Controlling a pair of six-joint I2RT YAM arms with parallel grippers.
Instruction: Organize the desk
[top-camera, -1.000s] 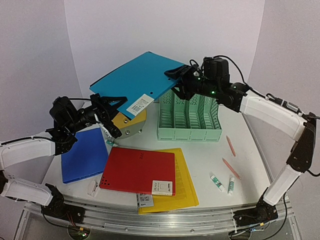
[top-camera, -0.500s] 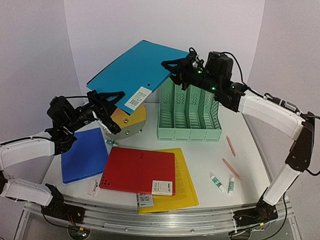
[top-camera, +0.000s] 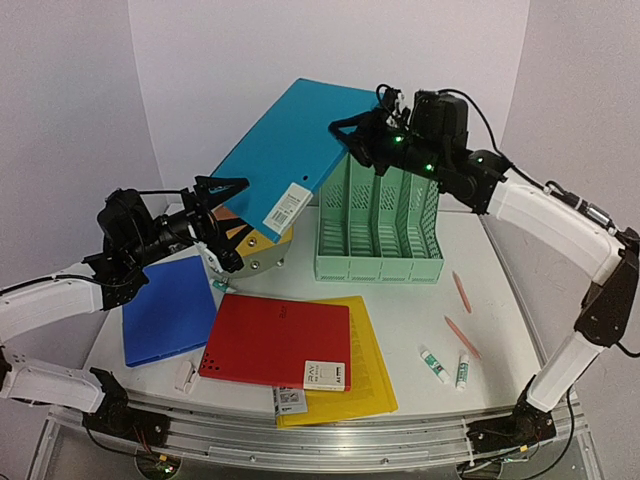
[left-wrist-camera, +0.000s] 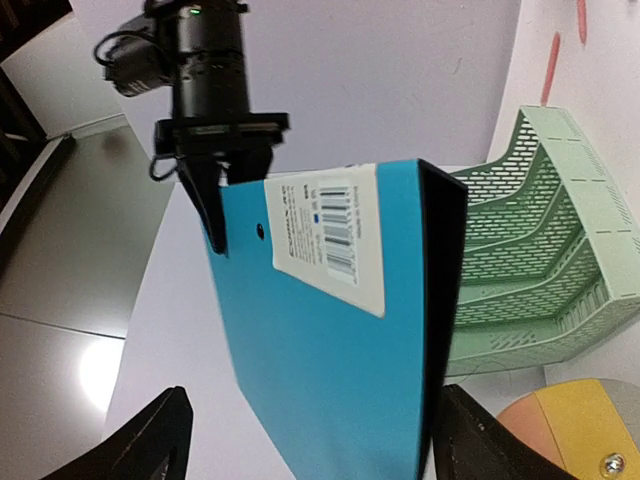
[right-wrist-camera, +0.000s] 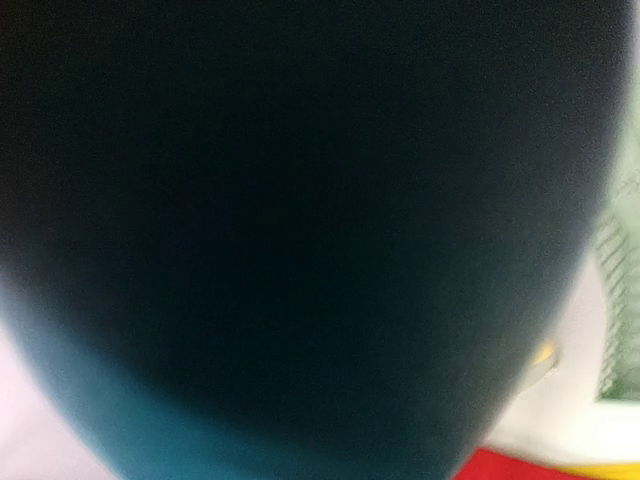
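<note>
Lilac walls (top-camera: 200, 60) wrap round my white worktop (top-camera: 400, 300), which fills the middle and bottom of the top view. It is big, hard and heavy, so I think it stays put and I only move what lies on it. My right jaws are pinched on the top edge of the teal folder (top-camera: 290, 140), up in the middle of the frame, left of the green rack (top-camera: 380, 235). My left jaws are wide open near its low corner and hold nothing. The folder looks light, stiff and slippy. I think a thin edge is the best place to grab it.
</note>
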